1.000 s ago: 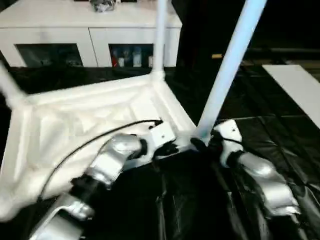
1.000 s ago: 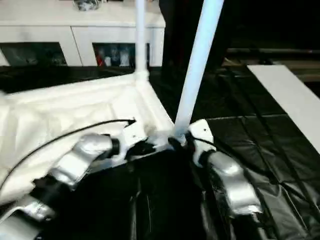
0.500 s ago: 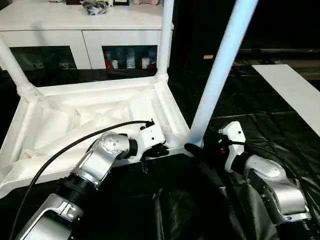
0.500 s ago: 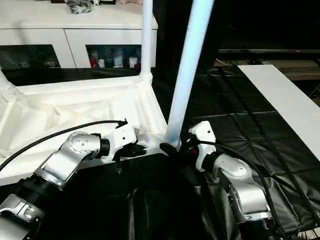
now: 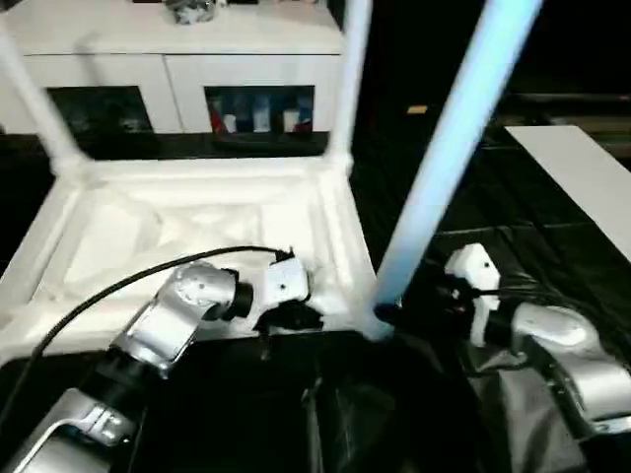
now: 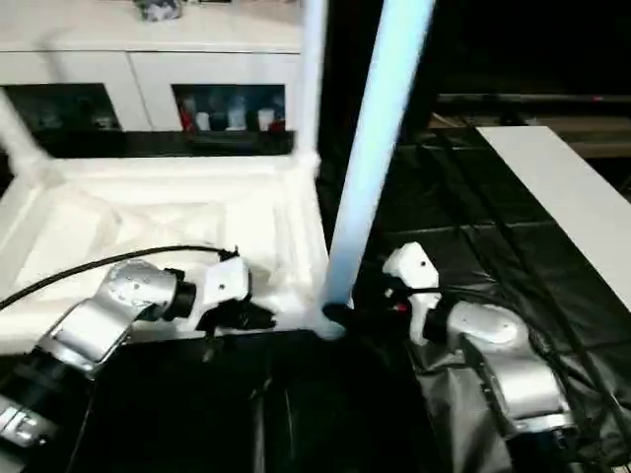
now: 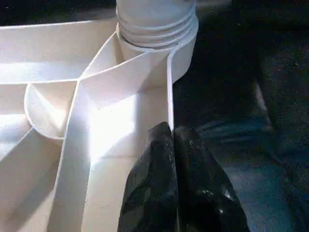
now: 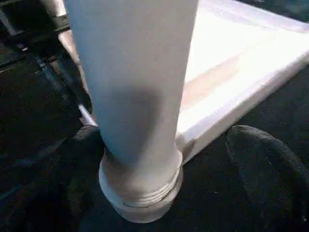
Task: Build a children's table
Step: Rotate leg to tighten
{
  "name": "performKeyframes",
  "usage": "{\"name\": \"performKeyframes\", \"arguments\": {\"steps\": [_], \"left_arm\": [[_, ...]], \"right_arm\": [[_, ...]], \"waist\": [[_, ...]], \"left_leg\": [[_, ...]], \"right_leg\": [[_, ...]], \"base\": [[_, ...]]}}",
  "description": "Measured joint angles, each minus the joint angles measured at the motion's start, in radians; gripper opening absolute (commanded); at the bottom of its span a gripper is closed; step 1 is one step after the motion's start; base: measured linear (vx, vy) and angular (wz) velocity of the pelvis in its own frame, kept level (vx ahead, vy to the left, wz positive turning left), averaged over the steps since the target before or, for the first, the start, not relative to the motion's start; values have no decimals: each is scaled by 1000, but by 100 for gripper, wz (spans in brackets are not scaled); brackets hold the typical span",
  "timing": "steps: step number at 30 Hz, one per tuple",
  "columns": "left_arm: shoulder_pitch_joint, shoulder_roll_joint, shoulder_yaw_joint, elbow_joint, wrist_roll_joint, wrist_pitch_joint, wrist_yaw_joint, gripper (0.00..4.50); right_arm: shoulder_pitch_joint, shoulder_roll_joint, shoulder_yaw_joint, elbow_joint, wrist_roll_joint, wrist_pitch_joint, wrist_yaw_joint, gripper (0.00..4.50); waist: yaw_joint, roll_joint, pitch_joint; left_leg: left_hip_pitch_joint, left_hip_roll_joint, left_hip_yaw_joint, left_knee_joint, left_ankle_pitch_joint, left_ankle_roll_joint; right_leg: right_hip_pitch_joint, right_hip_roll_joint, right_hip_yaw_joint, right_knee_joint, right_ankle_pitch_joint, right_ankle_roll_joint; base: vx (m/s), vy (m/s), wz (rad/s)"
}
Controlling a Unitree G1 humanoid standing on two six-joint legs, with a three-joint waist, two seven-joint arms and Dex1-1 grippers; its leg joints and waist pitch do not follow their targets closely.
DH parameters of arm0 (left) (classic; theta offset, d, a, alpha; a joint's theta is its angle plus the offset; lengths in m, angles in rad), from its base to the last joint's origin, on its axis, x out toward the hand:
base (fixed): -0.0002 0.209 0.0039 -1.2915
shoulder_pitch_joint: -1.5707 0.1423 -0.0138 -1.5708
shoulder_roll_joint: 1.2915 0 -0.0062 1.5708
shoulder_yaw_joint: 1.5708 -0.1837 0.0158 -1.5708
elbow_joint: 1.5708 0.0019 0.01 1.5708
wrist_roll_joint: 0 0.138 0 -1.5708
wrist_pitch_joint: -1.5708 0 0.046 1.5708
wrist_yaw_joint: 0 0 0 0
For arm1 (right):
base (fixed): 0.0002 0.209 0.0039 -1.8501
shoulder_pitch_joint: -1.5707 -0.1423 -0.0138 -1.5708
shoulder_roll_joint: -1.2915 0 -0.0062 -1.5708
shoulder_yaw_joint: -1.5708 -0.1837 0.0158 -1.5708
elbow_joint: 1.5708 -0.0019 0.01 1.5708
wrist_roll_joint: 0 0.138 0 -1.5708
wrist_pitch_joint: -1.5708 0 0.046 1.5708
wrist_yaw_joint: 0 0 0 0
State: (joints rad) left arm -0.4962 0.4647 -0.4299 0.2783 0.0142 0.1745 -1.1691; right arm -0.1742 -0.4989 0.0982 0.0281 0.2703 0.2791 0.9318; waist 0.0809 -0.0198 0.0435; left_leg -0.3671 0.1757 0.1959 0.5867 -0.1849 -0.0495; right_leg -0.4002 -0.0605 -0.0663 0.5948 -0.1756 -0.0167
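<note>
Upside-down tabletop, legs standing

Now the tabletop (image 5: pixel 197 222) lies ribs-up on the black floor (image 6: pixel 473 227). Left gripper (image 7: pixel 171 140), jaws shut, presses its near rim. Near leg (image 5: pixel 449 148) stands in its corner socket; right gripper (image 5: pixel 394 315) flanks its base, jaws wide, holding nothing.

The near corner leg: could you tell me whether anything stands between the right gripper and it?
Nothing visible does. The right gripper is open, its fingers flanking the near corner leg, which stands in the tabletop corner socket.
</note>
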Motion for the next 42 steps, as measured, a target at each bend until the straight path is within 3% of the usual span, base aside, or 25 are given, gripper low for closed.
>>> {"name": "performKeyframes", "arguments": {"steps": [11, 17, 20, 22, 31, 38, 42], "left_arm": [[0, 5, -1, 0, 2, -3, -12, 0], [0, 2, -1, 0, 2, -3, -11, 0], [0, 2, -2, 1, 3, -4, -9, 0], [0, 2, -2, 1, 3, -4, -8, 0], [0, 2, -2, 1, 6, -4, -6, 0], [7, 1, 1, 3, 20, -3, 24, 0], [7, -17, 2, 22, 35, 0, 62, 0]], "right_arm": [[-6, -12, 50, 45, -11, -40, 68, 433], [-15, 6, 63, 60, -29, -57, 67, 356], [-15, 12, 67, 67, -32, -66, 65, 346], [-15, 13, 68, 71, -34, -73, 60, 311], [-22, 22, 69, 91, -47, -98, 54, 240], [-21, 53, 67, 108, -51, -114, 10, 215], [-21, 79, 65, 123, -69, -116, -38, 208]], "waist": [[7, -1, 0], [7, -1, 0], [7, -1, 0], [7, -1, 0], [7, -2, -1], [3, -4, -2], [2, -4, -2]], "left_leg": [[1, 0, 0, 1, 0, 0], [1, 0, 0, 2, 0, 0], [1, 0, 0, 2, 0, 0], [1, 0, 0, 2, 0, 0], [1, 0, 0, 2, 0, 0], [4, 0, 0, 3, 0, 0], [14, 0, 0, 3, 0, 0]], "right_leg": [[1, 0, 0, 1, 2, 0], [1, 0, 0, 1, 2, 0], [1, 0, 0, 1, 2, -1], [1, 0, 0, 1, 2, -1], [2, 0, 0, 1, 2, -1], [4, 0, 0, 1, 0, 3], [11, 0, 0, -1, -1, 5]], "base": [[0, 0, 0], [0, 0, 0], [0, 0, 0], [0, 0, 0], [0, 0, 0], [0, 0, 0], [0, 0, 0]]}}
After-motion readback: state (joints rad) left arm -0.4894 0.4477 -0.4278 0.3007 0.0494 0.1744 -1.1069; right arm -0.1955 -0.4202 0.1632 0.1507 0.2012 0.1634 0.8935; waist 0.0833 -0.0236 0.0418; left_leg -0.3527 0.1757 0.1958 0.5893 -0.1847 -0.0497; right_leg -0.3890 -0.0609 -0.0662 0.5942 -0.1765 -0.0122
